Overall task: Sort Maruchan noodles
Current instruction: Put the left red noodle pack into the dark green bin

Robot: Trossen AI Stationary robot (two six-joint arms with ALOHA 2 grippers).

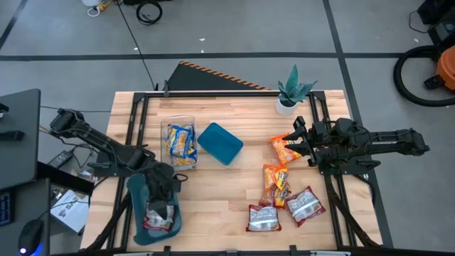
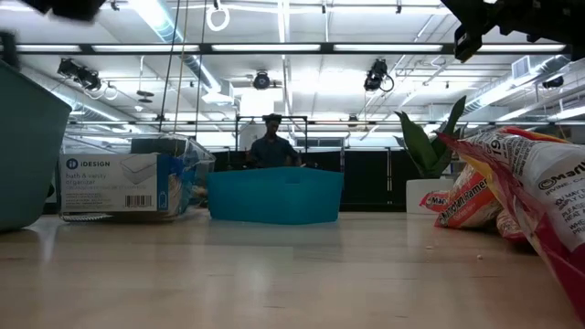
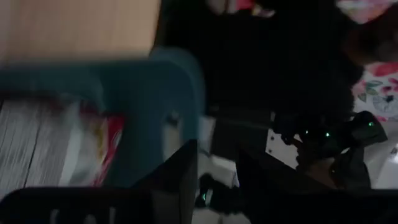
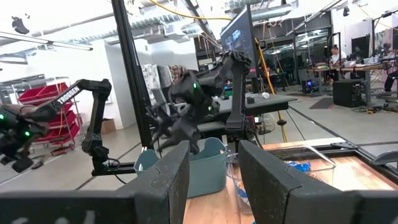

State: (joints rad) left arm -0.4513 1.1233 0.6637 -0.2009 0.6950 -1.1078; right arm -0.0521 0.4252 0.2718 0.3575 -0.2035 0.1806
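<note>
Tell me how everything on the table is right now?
Left claw: open, over the near teal bin.
Right claw: open, near an orange packet.
Near teal bin: holds a red-and-silver packet.
Clear container: holds yellow-and-blue packets.
Middle teal bin: on the wood, contents can't be seen.

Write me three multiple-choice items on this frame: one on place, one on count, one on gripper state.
1. Where does the left gripper hang?
A. over the teal bin at the table's front-left
B. over the plant
C. over the clear container

2. How many noodle packets lie loose on the bare table, right side?
A. one
B. five
C. eight

3. The right gripper is
A. shut on a packet
B. open, holding nothing
C. out of view

Answers: 1 A, it sits above that bin. 2 B, three orange, two red-and-silver. 3 B, its fingers stand apart with nothing between.
</note>
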